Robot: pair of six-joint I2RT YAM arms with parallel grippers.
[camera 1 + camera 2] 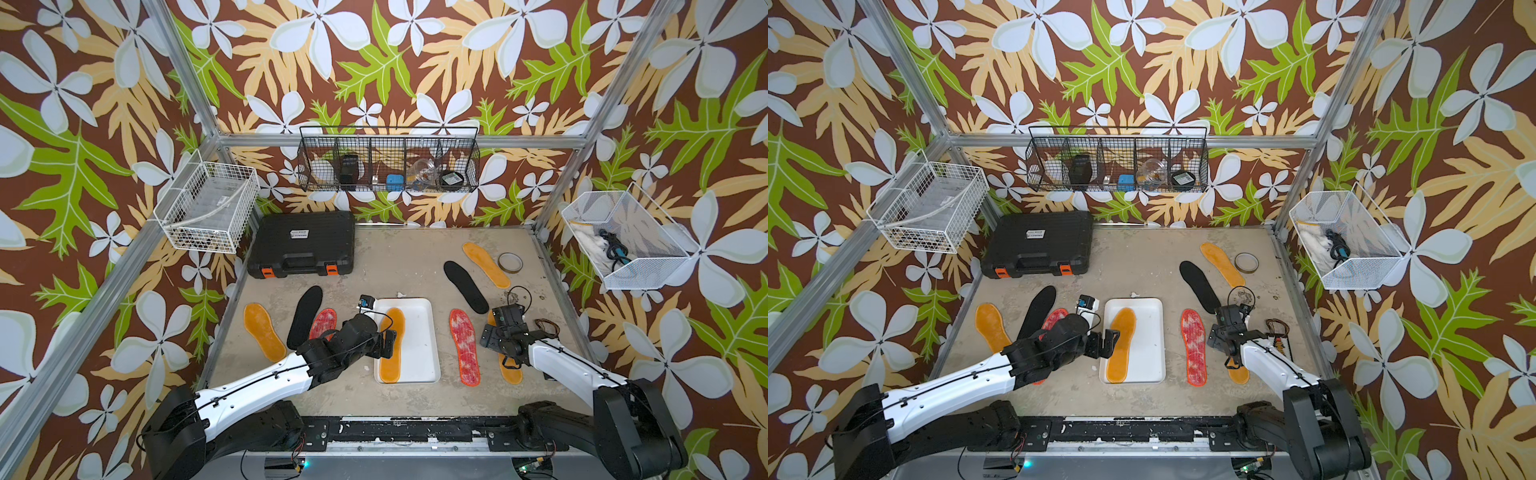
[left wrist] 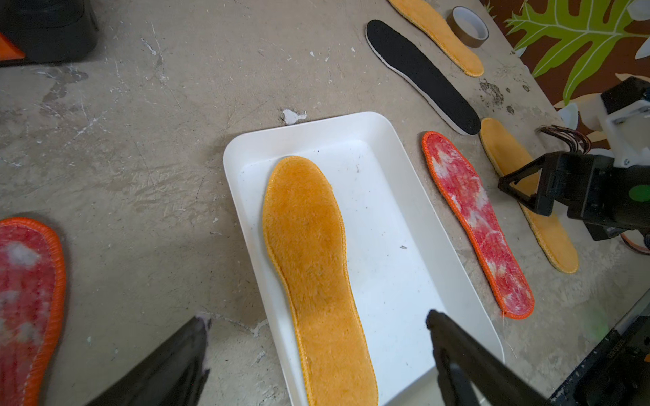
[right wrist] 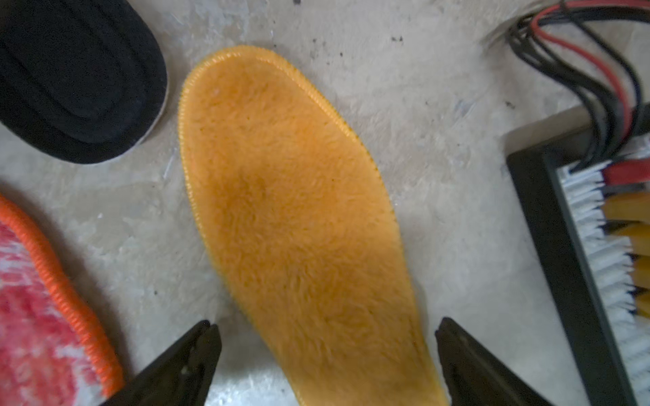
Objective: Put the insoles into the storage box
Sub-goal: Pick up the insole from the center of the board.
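Item one: storage box [image 1: 420, 349], middle of the bench [image 1: 395, 266], holding one orange insole [image 1: 394, 368] laid flat. We log the left gripper [image 2: 314, 321] above it, jaws spread wide, empty.

Item two: second orange insole [image 3: 292, 211] on the bench, right of the box. Both top views hide much of it under the arm. The right wrist view shows its fuzzy forepart, with the right gripper [image 3: 325, 325] agape, a jaw on either side.

Six other insoles [image 1: 264, 332] lie outside the box.
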